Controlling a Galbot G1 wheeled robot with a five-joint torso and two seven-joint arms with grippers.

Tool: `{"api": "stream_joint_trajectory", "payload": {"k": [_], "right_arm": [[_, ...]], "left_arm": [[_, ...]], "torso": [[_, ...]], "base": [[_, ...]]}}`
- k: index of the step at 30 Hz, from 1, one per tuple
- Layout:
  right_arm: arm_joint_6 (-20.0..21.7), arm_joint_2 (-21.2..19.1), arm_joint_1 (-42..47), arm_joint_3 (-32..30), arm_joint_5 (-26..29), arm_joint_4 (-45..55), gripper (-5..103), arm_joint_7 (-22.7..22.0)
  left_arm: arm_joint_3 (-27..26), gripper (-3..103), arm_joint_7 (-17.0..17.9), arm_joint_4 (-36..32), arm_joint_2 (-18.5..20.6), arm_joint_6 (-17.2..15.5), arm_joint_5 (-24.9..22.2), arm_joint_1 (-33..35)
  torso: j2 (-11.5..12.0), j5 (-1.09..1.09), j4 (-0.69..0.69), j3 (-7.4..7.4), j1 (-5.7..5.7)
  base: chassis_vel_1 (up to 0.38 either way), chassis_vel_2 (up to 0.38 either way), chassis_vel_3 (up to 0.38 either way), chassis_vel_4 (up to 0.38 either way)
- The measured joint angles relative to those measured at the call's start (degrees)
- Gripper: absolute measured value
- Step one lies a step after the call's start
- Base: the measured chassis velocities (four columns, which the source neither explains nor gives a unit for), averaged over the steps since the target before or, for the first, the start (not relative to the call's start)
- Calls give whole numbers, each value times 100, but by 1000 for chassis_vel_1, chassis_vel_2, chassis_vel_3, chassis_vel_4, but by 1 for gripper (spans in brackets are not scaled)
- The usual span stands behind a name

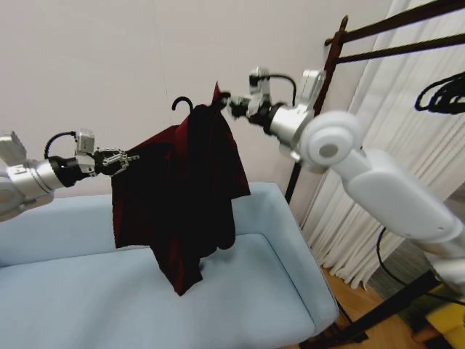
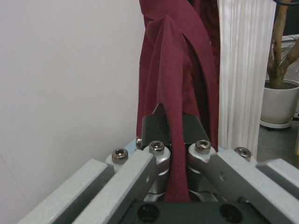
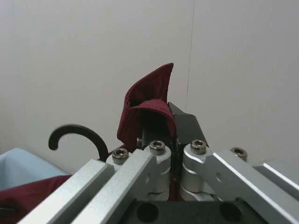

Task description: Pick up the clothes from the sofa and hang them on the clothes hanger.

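Note:
A dark red shirt (image 1: 182, 196) hangs in the air above the light blue sofa (image 1: 87, 291), spread between my two grippers. My left gripper (image 1: 125, 159) is shut on the shirt's left edge; in the left wrist view the red cloth (image 2: 175, 93) runs down between its fingers (image 2: 154, 128). At the shirt's top, my right gripper (image 1: 225, 102) is shut on a fold of cloth (image 3: 147, 105). A black hanger hook (image 1: 183, 104) sticks up just left of it, and the same hook (image 3: 77, 135) curves beside the fingers in the right wrist view.
A dark wooden clothes rack (image 1: 378, 36) stands at the right, beside a white curtain (image 1: 407, 145). A black cable coil (image 1: 443, 91) hangs on the rack. A potted plant (image 2: 280, 93) stands on the floor beyond the curtain. A plain wall lies behind.

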State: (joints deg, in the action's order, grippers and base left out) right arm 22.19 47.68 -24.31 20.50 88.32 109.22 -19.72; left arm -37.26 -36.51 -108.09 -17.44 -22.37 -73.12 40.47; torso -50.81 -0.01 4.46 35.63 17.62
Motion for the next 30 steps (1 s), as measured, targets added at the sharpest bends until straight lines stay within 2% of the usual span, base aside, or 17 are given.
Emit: {"api": "stream_joint_trajectory", "payload": {"k": [12, 21, 22, 24, 25, 26, 27, 29, 30], "right_arm": [[357, -179, 463, 227, 481, 904, 0, -653], [368, -174, 961, 351, 360, 947, 0, -1003], [379, -187, 1022, 351, 334, 932, -3, -1053], [402, -215, 1102, 351, 323, 942, 8, -1124], [402, -215, 1102, 351, 323, 942, 8, -1124], [408, -232, 1133, 353, 313, 962, 13, -1135], [413, -249, 1153, 358, 305, 983, 13, -1135], [416, -285, 1186, 368, 291, 1048, 23, -1136], [416, -285, 1186, 368, 291, 1048, 23, -1136]], "left_arm": [[54, 2, 331, -66, -82, 62, -23, 29], [12, 2, 377, -8, -77, 136, -111, 24], [4, 2, 384, 12, -77, 150, -126, 16], [-1, 2, 389, 55, -81, 171, -139, -2], [-1, 2, 389, 55, -81, 171, -139, -2], [-2, 2, 390, 82, -87, 183, -142, -13], [-2, 2, 390, 106, -94, 194, -143, -23], [-7, 2, 392, 156, -116, 223, -148, -43], [-7, 2, 392, 156, -116, 223, -148, -43]], "torso": [[0, 1, 0, -1, 0], [0, 1, 0, 0, 0], [0, 1, 0, 0, 0], [0, 1, 0, 1, 0], [0, 1, 0, 1, 0], [0, 1, 1, 0, 0], [0, 1, 1, 0, 0], [0, 1, 1, 0, 0], [0, 1, 1, 0, 0]], "base": [[0, 0, 0, 0], [0, 0, 0, 0], [0, 0, 0, 0], [0, 0, 0, 0], [0, 0, 0, 0], [0, 0, 0, 0], [0, 0, 0, 0], [0, 0, 0, 0], [0, 0, 0, 0]]}}
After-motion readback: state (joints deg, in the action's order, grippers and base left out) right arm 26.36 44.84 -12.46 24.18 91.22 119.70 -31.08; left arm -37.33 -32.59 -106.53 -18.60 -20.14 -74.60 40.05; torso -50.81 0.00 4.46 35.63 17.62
